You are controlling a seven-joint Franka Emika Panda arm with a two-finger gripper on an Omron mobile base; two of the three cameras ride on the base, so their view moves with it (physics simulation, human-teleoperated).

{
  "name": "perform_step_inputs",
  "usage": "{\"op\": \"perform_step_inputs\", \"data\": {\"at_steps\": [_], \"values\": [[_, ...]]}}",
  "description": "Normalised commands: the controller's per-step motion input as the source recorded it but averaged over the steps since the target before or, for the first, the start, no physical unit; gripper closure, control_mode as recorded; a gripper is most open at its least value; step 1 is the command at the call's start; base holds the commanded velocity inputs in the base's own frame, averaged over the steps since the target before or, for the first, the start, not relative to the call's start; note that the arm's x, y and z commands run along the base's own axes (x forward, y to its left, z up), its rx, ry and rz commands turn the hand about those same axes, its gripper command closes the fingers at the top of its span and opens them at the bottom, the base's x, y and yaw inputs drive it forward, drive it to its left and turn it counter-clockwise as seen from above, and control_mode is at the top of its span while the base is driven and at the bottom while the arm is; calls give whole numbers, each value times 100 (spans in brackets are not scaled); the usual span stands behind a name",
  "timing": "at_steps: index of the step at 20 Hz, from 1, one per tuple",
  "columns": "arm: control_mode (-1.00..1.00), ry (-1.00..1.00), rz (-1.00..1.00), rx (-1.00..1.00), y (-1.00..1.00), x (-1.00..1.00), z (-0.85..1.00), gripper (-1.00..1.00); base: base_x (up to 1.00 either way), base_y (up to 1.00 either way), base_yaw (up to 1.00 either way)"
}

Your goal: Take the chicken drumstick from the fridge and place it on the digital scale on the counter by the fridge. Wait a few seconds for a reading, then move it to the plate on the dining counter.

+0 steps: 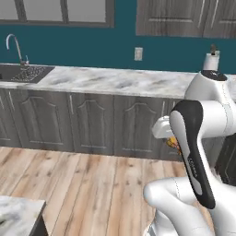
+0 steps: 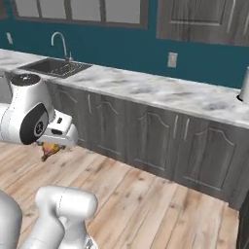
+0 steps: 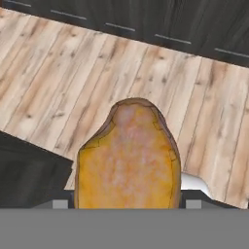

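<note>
The chicken drumstick is a glossy golden orange-brown lump, and my gripper is shut on it, with a finger tip on each side. It hangs above the wooden floor. From the base I see the drumstick under the white hand, with the gripper pointing down. In the left base view the drumstick peeks out from behind my forearm. The fridge, the digital scale and the plate are out of view. A corner of a white-grey marbled slab, seemingly the dining counter, lies at the lower left.
Ahead runs a marble counter over dark panelled cabinets, with a sink and tap at its left end. A paper towel roll stands on it at the right. Wooden floor lies between me and the cabinets.
</note>
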Motion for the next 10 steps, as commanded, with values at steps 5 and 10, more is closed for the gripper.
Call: {"op": "perform_step_inputs", "data": {"at_steps": [5, 10], "values": [[100, 0, 0, 0, 0, 0, 0, 100, 0, 10, 77], [100, 0, 0, 0, 0, 0, 0, 100, 13, 2, 75]]}}
